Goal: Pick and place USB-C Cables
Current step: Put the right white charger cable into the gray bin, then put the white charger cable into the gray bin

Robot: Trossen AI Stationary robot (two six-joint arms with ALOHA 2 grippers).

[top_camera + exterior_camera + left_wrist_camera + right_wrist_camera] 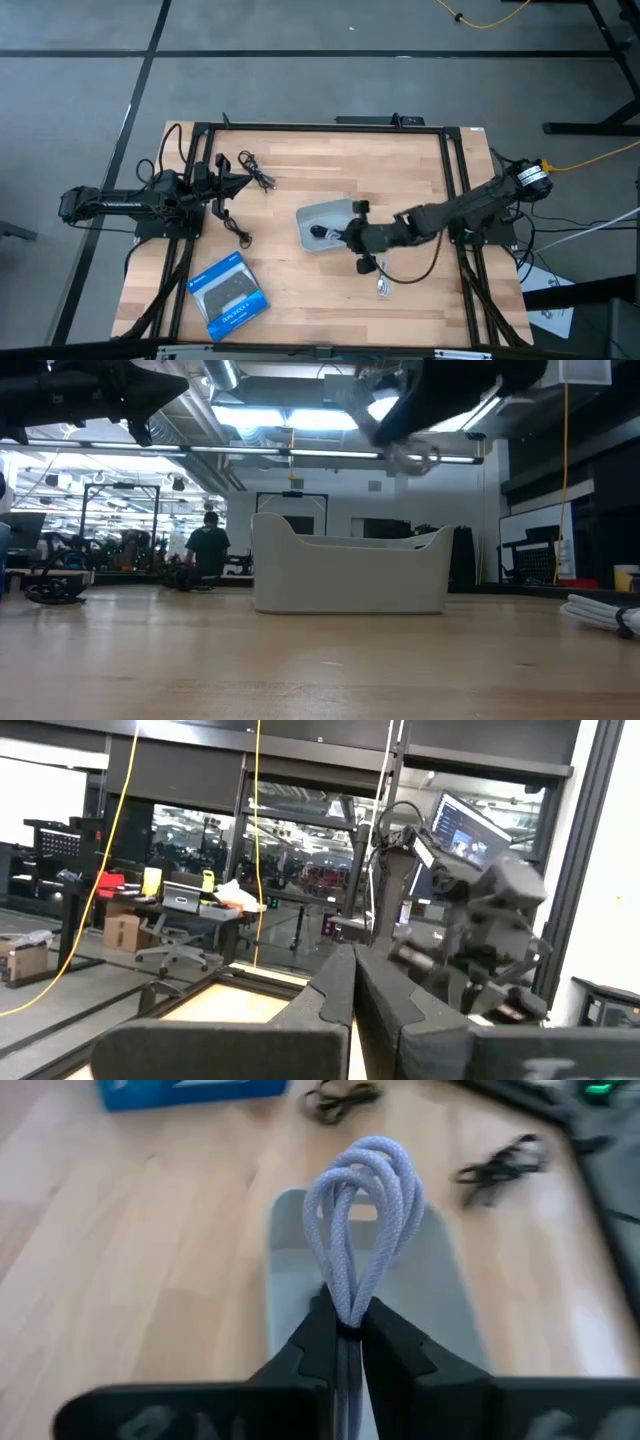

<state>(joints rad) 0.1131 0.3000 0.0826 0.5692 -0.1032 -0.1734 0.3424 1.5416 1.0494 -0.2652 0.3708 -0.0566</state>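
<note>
My right gripper [347, 1325] is shut on a pale silver-white cable bundle [365, 1190] and hovers over the grey tray [445, 1285] at the table's middle [312, 215]. A second pale bundle [383, 287] lies on the wood near the right arm and shows in the low view [603, 610]. Two black coiled cables lie on the table's left part, one farther back [257, 171] and one nearer [237, 227]. My left gripper [355, 995] is shut, raised at the table's left edge [232, 183], and touches nothing. My right gripper pinches the pale bundle between its two fingers at the bundle's waist [349, 1312]. The looped end [372, 1165] sticks out past the fingertips, in line with them. The fingers reach in from the table's right. The bundle is lifted clear above the tray [408, 457].
A blue-and-black flat box [228, 297] lies at the near left of the table. The tray [350, 575] stands upright-walled at the middle. Bare wood lies between the tray and the box. A person [209, 550] is far off in the room behind.
</note>
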